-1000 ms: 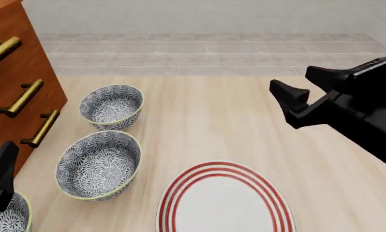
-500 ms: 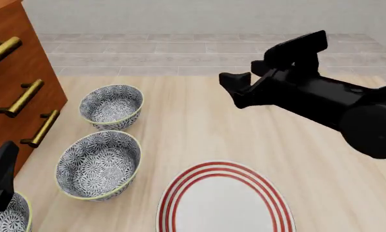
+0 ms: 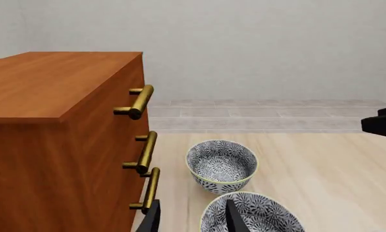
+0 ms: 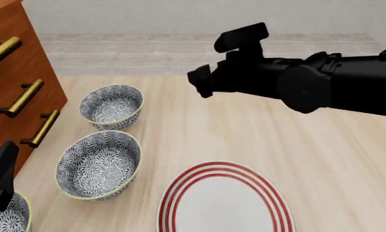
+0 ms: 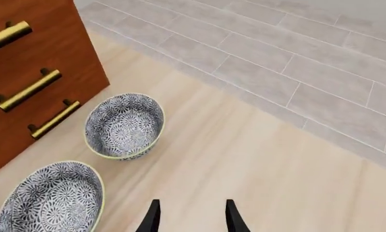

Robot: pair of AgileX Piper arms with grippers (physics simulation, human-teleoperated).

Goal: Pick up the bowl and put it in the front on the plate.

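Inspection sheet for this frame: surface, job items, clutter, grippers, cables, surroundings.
Surface: light wood table, bare between the items.
Job's things: three blue-patterned bowls in a line beside the cabinet: far bowl, middle bowl, near bowl cut off by the frame edge. All upright, none held. Red-ringed plate holds nothing.
Clutter: nothing seen.
Grippers: right gripper open, above the table short of the far bowl. Left gripper open, over the near bowl.
Cables: nothing seen.
Surroundings: wooden cabinet with brass handles, grey tiled floor beyond the table.
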